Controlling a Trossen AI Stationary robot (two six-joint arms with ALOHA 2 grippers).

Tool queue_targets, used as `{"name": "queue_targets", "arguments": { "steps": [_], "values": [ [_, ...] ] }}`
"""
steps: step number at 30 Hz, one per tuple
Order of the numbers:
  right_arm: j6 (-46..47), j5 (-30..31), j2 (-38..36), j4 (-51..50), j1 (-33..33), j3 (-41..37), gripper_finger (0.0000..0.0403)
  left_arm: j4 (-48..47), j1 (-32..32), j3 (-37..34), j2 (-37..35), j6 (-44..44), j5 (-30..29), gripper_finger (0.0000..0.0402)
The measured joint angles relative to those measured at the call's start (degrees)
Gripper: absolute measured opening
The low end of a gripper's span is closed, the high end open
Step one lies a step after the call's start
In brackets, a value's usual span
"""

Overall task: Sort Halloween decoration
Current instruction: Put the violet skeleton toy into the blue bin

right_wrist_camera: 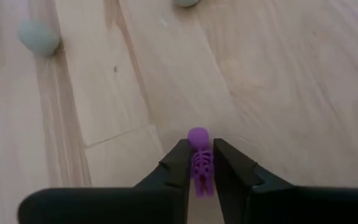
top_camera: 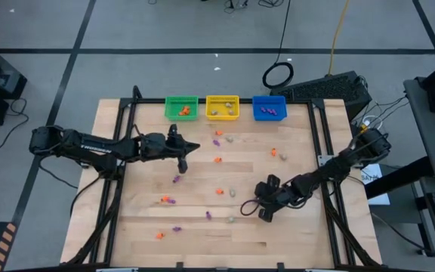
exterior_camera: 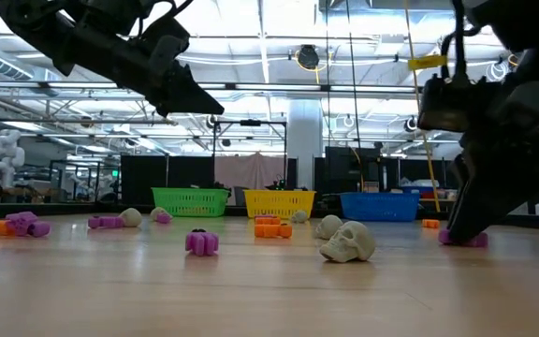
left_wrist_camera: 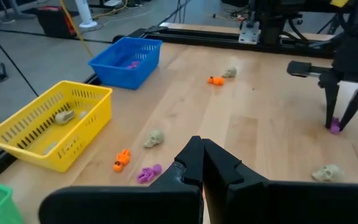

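Three baskets (top_camera: 222, 106), one purple skeleton (right_wrist_camera: 199, 160)

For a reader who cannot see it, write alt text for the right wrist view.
The right gripper has its two dark fingers closed around a tiny purple skeleton lying on the pale wooden table. Two pale trinkets lie farther off.

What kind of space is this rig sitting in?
Most likely a robotics lab or workshop in a large industrial hall. The low view shows exposed ceiling trusses with strip lights and a pale humanoid figure far behind the table; the high view shows cables across a taped concrete floor.
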Motion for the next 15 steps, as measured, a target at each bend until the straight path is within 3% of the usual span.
{"name": "queue_targets", "arguments": {
  "steps": [8, 15],
  "values": [
    [-1.0, -1.8, 0.2, -14.8, -6.3, 9.4, 0.0039, 0.0, 0.0, 0.0, 0.0, -0.2, 0.0, 0.0001],
    [-7.7, -3.2, 0.2, -26.5, -16.3, 17.6, 0.0038, 0.1, -0.9, 0.0, 0.0, -0.5, 0.2, 0.0001]
  ]
}}
